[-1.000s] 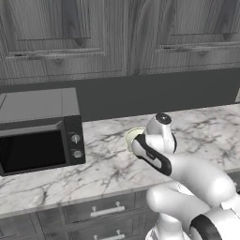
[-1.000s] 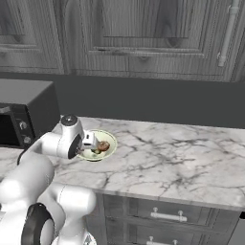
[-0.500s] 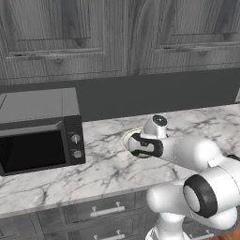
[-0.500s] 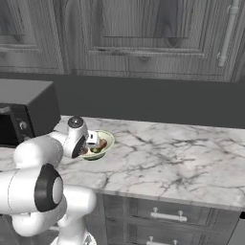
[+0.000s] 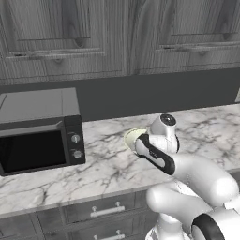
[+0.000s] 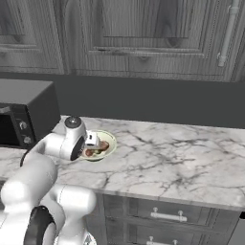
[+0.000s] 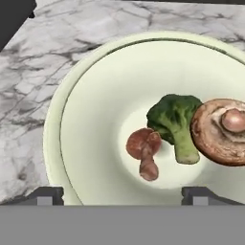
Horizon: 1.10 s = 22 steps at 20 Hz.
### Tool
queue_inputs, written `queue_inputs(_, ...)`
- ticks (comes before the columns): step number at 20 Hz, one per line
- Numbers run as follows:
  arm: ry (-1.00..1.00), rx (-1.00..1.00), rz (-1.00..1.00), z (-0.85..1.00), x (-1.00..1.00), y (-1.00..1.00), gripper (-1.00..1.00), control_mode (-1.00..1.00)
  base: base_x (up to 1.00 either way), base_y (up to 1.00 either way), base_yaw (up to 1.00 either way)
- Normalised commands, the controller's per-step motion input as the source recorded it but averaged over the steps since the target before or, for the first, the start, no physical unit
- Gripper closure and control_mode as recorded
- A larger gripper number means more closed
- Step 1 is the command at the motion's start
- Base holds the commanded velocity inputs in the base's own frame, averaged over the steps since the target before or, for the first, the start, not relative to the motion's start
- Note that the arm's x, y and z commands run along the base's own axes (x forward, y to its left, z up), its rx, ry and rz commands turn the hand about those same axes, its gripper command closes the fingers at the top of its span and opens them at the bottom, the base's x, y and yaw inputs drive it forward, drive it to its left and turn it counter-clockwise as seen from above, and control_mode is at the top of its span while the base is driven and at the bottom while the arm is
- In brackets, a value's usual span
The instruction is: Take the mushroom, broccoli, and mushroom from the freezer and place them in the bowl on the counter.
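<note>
Bowl [image 7: 52,139] w/ 2 mushrooms [image 7: 143,149] [image 7: 221,131] + 1 broccoli [image 7: 174,119]; tool [image 7: 123,196] spread wide, holding nothing.

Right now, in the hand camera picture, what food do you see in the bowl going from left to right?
Small mushroom → broccoli → big mushroom, all lying inside the bowl.
</note>
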Motion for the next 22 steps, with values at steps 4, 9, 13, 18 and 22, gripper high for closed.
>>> queue_inputs(4, 0.00, 0.00, -0.08, 0.57, -0.63, -0.18, -1.00, -1.00, 0.00, 0.00, 0.00)
queue_inputs(9, 0.00, 0.00, -0.09, 0.66, -0.71, -0.06, -1.00, -1.00, 0.00, 0.00, 0.00)
queue_inputs(13, 0.00, 0.00, -0.10, 0.56, -0.85, -0.01, -1.00, -1.00, 0.00, 0.00, 0.00)
queue_inputs(18, -0.02, 0.00, -0.03, 0.76, -0.65, 0.00, -1.00, -1.00, 0.00, 0.00, 0.00)
queue_inputs(22, -0.02, 0.00, 0.00, 0.53, -0.61, -0.06, -1.00, -1.00, 0.00, 0.00, 0.00)
